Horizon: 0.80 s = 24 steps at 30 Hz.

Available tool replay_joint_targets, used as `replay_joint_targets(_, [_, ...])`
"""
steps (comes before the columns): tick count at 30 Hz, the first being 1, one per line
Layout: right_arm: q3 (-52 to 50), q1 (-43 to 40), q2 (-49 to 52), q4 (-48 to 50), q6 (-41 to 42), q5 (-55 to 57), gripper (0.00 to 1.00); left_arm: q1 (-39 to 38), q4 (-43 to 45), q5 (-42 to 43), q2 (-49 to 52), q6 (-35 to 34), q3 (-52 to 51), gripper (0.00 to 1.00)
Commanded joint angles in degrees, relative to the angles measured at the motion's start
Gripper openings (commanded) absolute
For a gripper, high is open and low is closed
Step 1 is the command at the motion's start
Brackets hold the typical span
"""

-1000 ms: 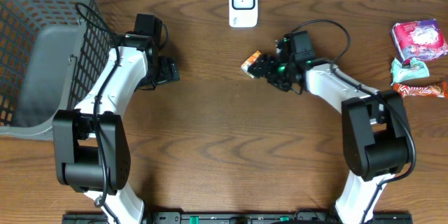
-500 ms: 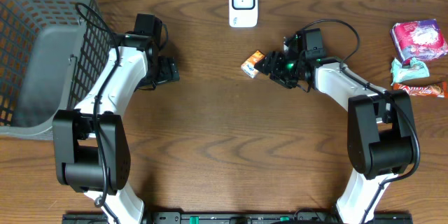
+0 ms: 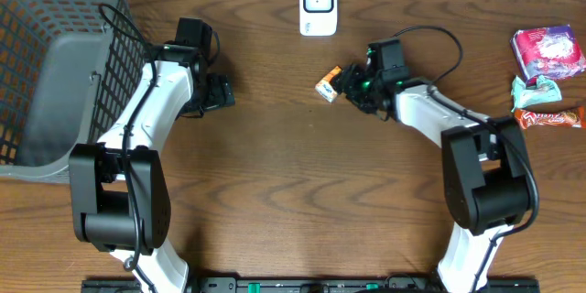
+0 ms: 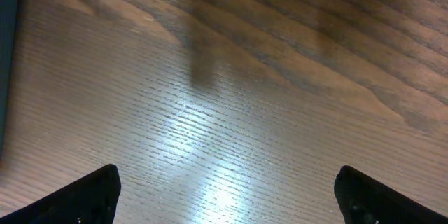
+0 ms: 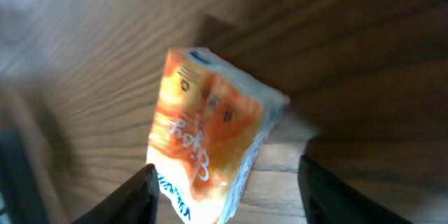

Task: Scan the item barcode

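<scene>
The wooden table has a broad bare stretch across its middle and front, between the two arm bases. The grey wire basket fills the far left corner, and its mesh wall runs just beside the left arm.

The left gripper hangs over bare wood near the basket. Its jaws are spread wide with nothing between them, and the left wrist view shows only wood grain between the fingertips.

Three snack wrappers lie along the right edge, close to the right arm: a pink packet, a teal wrapper and a brown bar. The white scanner sits at the far edge in the middle, with open wood on both sides.

The orange packet lies tilted on the table, near the scanner and in front of it. The right gripper reaches it from the right. Its jaws are apart around the packet's near end, one finger at the packet's edge and the other still showing a gap.
</scene>
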Motion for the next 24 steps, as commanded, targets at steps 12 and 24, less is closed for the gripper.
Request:
replay_joint_targets(12, [-0.3,0.7,3.8,0.7,2.4,5.4,0.44,0.1,-0.3,-0.8,0.1,0.5,0.5,0.98])
replay_joint_targets(24, [-0.3,-1.8,4.0,3.4,-4.3,-13.5,0.01,0.1,-0.3,-0.8,0.1,0.5,0.5,0.98])
